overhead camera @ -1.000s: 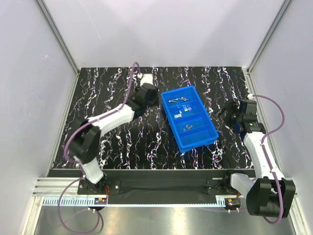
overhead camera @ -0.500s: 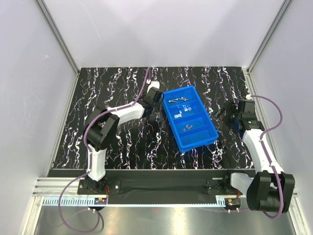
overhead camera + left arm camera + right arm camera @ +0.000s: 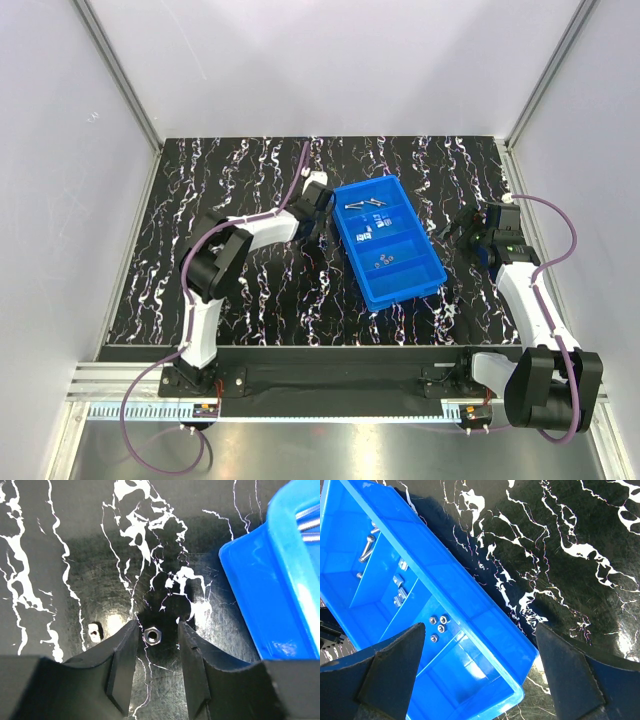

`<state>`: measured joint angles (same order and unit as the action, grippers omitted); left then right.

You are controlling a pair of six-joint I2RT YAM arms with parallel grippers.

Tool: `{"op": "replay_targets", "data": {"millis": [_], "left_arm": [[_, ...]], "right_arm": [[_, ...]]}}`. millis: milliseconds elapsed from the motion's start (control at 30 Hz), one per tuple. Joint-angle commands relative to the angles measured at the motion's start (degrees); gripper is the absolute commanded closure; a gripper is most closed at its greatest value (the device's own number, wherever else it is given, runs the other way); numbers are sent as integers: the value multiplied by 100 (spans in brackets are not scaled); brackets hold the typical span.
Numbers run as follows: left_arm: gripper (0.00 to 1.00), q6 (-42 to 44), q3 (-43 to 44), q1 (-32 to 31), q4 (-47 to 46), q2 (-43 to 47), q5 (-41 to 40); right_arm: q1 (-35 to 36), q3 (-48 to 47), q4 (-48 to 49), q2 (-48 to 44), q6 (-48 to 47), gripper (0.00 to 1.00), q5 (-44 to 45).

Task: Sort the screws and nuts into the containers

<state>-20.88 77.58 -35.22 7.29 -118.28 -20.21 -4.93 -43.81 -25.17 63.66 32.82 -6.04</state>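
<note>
Left wrist view alone shows a nut (image 3: 151, 636) on the bench (image 3: 70, 545) between the open left jaws, just left of the tray (image 3: 280, 590). Right wrist view: right jaws spread, empty; screws (image 3: 368, 542) in the tray's far compartment.

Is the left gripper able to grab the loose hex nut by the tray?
Likely yes: the hex nut lies on the table between the fingers of the open left gripper, nothing blocking; the tray stands aside.

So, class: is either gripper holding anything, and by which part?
Nothing is held. The left gripper straddles a nut without touching; the right gripper is open, empty.
</note>
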Motion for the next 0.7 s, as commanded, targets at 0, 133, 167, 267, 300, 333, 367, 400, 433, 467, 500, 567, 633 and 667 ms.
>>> {"op": "replay_targets", "data": {"millis": [0,133,167,267,300,333,367,400,433,467,500,567,633,667], "left_arm": [[59,-153,47,33,-210,-20,-1],[60,-179,20,24,-175,-81,-45],[62,-179,38,33,-123,-99,-45],[65,-275,-15,33,-105,-64,-89],[65,-276,-111,24,-122,-46,-89],[65,-285,-155,24,-166,-11,-89],[65,-293,-199,24,-201,-2,-89],[65,-302,-217,33,-202,7,-97],[65,-311,-226,24,-193,7,-106],[65,-311,-217,33,-141,-11,-124],[65,-302,-226,33,-149,-11,-150],[65,-302,-243,24,-166,-28,-142],[68,-293,-217,24,-158,-55,-150],[71,-293,-217,33,-166,-55,-168]], "right_arm": [[18,-198,82,-3,-91,0,86],[18,-198,91,24,-91,0,86],[18,-189,91,41,-83,0,86],[27,-207,65,50,-83,0,77],[18,-207,56,24,-91,0,86],[18,-198,73,15,-91,0,86],[18,-189,82,6,-83,0,94],[18,-180,91,-11,-74,0,86],[18,-172,91,-11,-74,0,77],[18,-172,91,-3,-83,0,68],[18,-180,91,6,-74,0,68],[18,-180,91,15,-74,0,59],[27,-189,73,-2,-83,1,51],[18,-189,65,-11,-83,0,59]]}}
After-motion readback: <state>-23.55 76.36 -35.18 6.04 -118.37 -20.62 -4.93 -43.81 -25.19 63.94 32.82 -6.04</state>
